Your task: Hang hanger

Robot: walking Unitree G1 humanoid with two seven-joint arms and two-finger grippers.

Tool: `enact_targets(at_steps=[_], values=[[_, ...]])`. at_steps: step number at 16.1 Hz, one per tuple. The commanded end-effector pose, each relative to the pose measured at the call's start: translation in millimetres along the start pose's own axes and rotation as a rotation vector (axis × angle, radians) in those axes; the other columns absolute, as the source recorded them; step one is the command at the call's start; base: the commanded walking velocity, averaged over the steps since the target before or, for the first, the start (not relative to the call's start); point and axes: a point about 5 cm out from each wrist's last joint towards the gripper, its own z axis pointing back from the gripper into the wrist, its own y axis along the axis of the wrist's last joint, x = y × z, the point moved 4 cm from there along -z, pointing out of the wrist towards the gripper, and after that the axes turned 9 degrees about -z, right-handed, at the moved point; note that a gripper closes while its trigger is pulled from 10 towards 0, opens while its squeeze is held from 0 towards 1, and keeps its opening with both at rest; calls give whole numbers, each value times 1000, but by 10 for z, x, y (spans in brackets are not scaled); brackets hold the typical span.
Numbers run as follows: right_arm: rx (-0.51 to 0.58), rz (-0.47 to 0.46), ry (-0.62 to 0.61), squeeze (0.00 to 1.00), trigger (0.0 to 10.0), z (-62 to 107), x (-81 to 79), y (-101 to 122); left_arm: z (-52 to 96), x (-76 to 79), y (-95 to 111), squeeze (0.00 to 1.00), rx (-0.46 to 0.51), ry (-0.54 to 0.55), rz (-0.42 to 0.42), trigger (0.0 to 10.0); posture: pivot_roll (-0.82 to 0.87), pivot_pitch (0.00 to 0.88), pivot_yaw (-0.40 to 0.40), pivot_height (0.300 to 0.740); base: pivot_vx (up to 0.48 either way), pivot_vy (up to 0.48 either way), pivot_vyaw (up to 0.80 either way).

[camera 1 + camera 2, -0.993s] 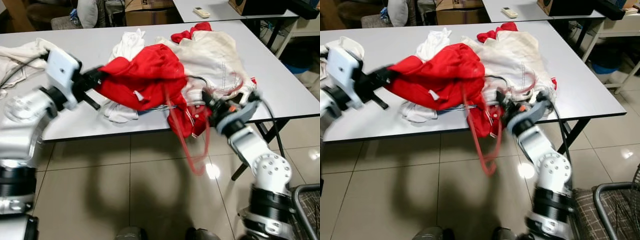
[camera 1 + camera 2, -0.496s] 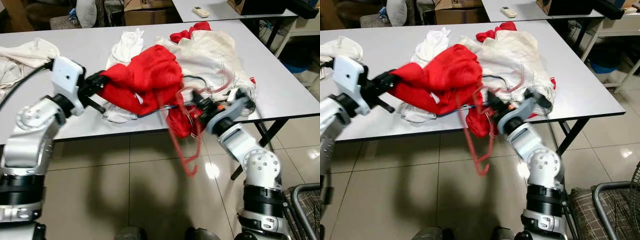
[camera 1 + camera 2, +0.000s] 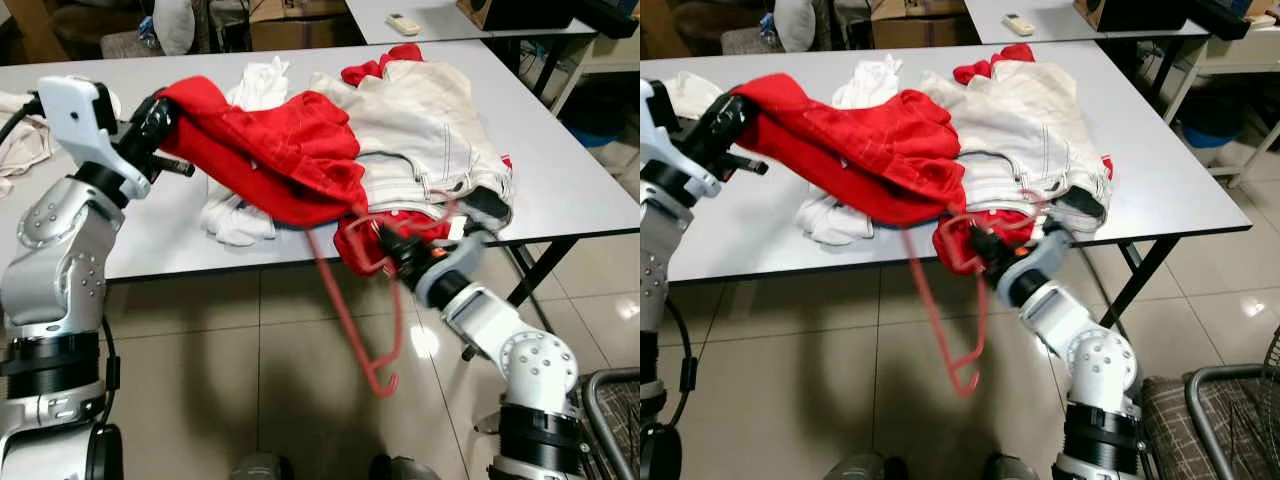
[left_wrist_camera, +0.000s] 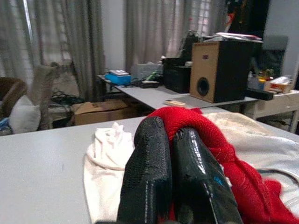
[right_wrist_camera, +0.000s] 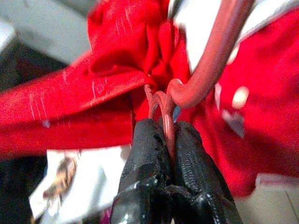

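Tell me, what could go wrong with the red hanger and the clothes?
The red hanger dangles off the table edge, pinched only at its thin wire by the right gripper; it might slip or twist. The left gripper lifts the red garment, which lies over the white clothes and could drag them off.

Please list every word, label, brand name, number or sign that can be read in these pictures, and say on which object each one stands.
No text can be read in these pictures.
Wooden speaker: no brand or label can be made out on its front.
Cardboard box: any print is too blurred to read.
Remote control: its buttons are too small to read.
Red garment, red hanger and white clothes: no readable tag or print.
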Motion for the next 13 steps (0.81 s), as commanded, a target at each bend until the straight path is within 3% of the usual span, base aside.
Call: enact_targets(at_steps=[1,3,5,7,9,13], values=[[89,-21,45,0,10000,14,-121,173,45,6,48,0,6,-26,-25,0,10,85,50,740,0,0,0],[182,-105,139,0,10000,-21,-319,398,172,101,-122,0,-79,-124,-66,0,11,84,52,740,0,0,0],[208,-104,148,0,10000,-116,-382,494,359,237,-333,0,-196,-268,-122,0,13,84,50,740,0,0,0],[269,-143,156,0,10000,-170,-428,612,483,399,-403,0,-230,-385,-140,0,16,83,39,740,0,0,0],[172,-174,67,0,10000,-397,-300,382,448,765,-334,0,-147,-469,-104,0,17,89,40,740,0,0,0],[317,-363,93,0,10000,-597,-386,624,520,1082,-450,0,-160,-617,-165,0,20,93,54,740,0,0,0]])
